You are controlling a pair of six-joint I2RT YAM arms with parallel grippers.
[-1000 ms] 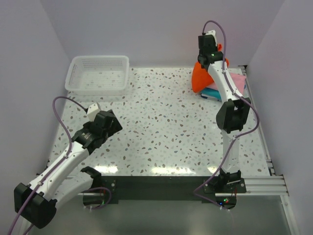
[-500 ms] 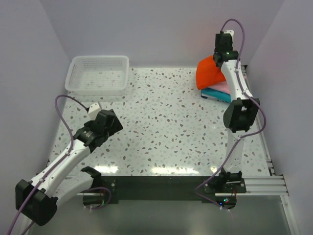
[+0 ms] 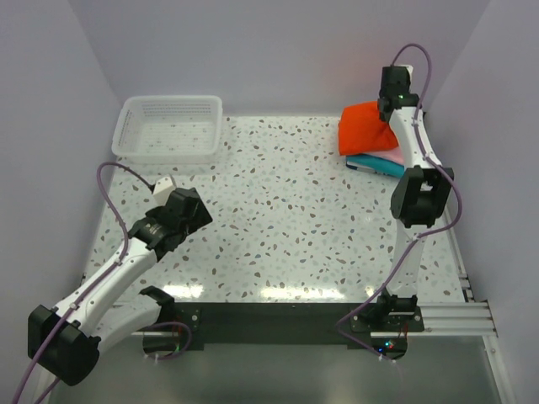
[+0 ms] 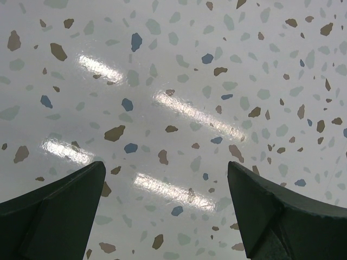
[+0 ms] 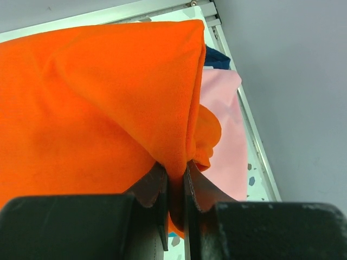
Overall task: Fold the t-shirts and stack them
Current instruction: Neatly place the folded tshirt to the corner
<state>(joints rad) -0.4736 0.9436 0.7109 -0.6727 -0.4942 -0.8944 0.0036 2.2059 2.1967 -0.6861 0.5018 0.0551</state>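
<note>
Setting: pale-walled booth, speckled counter (image 3: 286,219), white mesh basket (image 3: 172,100) at the far left, well apart from the shirts.
Right fingers (image 5: 201,190): clenched on a bunched fold of the orange-red t-shirt (image 5: 97,92), cloth pinched thin between the pads.
Left fingers (image 4: 59,211): spread wide, grasping nothing, hovering over bare counter at the near left.
Orange-red t-shirt: raised at the far right corner, hangs from the pinch in loose folds; cannot tell whether its lower edge touches the pile.
Pile below: pink t-shirt (image 5: 227,124) lying on the teal t-shirt (image 3: 376,165), flat on the counter.
Handling: judged light, soft and limp; sags and bunches, nothing fragile. One-point pinch gives no control of shape; a hem or shoulder corner in each set of fingers looks better for spreading flat.
Edges: side rail (image 3: 461,273) and right wall just beside the pile, back wall near; little swing room there.
Open room: wide bare middle of the counter, toward the left arm, fit for laying the shirt out.
</note>
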